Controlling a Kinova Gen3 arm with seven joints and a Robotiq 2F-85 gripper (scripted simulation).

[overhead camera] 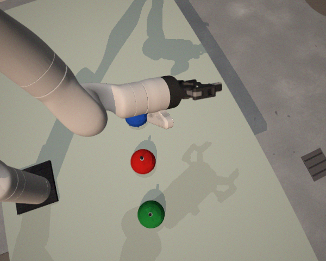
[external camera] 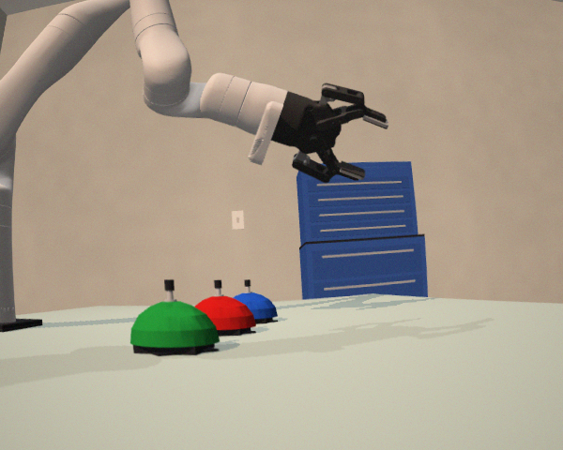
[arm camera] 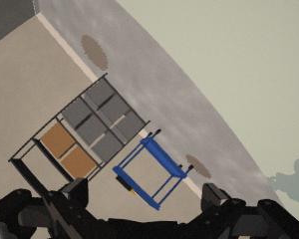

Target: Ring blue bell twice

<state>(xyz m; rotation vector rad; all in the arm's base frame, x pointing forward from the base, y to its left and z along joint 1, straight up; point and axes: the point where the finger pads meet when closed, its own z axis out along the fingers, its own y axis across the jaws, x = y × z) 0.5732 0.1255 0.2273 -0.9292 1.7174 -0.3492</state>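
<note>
Three dome bells stand in a row on the pale table. The blue bell (external camera: 255, 305) is the farthest in the side view, and its black button (external camera: 247, 283) stands up. From above the blue bell (overhead camera: 136, 120) is mostly hidden under my forearm. The red bell (overhead camera: 142, 161) is in the middle and the green bell (overhead camera: 151, 212) is nearest. My gripper (external camera: 364, 143) (overhead camera: 213, 89) is open and empty, high above the table. It is tilted slightly down and reaches past the blue bell toward the table's far edge. The wrist view shows my fingers, the room and part of the table.
A blue drawer cabinet (external camera: 361, 230) stands behind the table. My arm's base (overhead camera: 36, 186) sits on a black plate at the table's left. The table edge (overhead camera: 230, 81) runs diagonally just beyond the gripper.
</note>
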